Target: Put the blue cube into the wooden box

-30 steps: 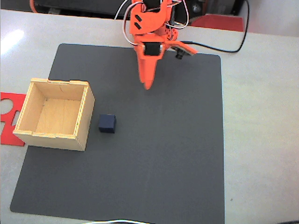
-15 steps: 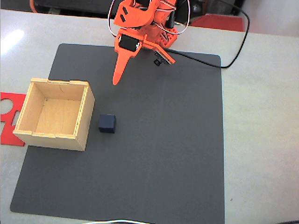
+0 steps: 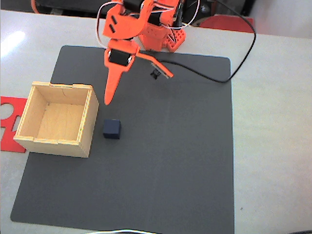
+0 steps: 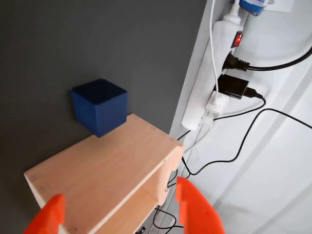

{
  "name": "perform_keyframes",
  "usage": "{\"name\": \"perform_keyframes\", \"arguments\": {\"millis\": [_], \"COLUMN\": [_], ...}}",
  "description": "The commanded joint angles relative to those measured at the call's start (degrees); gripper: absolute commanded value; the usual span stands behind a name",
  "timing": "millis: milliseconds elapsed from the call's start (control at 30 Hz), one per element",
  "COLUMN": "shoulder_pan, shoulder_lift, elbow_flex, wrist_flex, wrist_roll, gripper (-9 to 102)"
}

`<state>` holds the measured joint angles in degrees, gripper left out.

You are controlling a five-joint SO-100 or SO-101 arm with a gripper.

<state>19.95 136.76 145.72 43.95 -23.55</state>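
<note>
The gripper (image 3: 106,101) is held open and empty above the mat; the blue cube (image 3: 111,128) is not yet grasped beside the wooden box (image 3: 34,141).

Hobby workbench: power strip (image 4: 214,83), loose cables (image 4: 273,114)

Dark grey mat (image 3: 161,161) covers most of the pale table (image 3: 273,146) in the fixed view. Flat red cut-out sheet (image 3: 9,122) at 9 o'clock, partly off the mat's edge. Black cable (image 3: 239,63) loops at 1 o'clock. Wrist view: white power strip (image 4: 217,73) at 2 o'clock, plugs in it, cables trailing.
</note>
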Motion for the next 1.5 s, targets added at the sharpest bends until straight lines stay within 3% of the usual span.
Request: {"name": "perform_keyframes", "arguments": {"millis": [0, 933, 1233, 1467], "shoulder_pan": [0.4, 0.6, -1.8, -8.9], "shoulder_lift": [-8.5, -41.8, -49.6, -51.6], "elbow_flex": [-9.8, -29.1, -32.8, -35.7], "wrist_flex": [0.7, -1.8, -4.0, -0.8], "wrist_roll": [0.1, -5.7, -4.8, -4.7], "gripper": [28, 28, 27, 28]}}
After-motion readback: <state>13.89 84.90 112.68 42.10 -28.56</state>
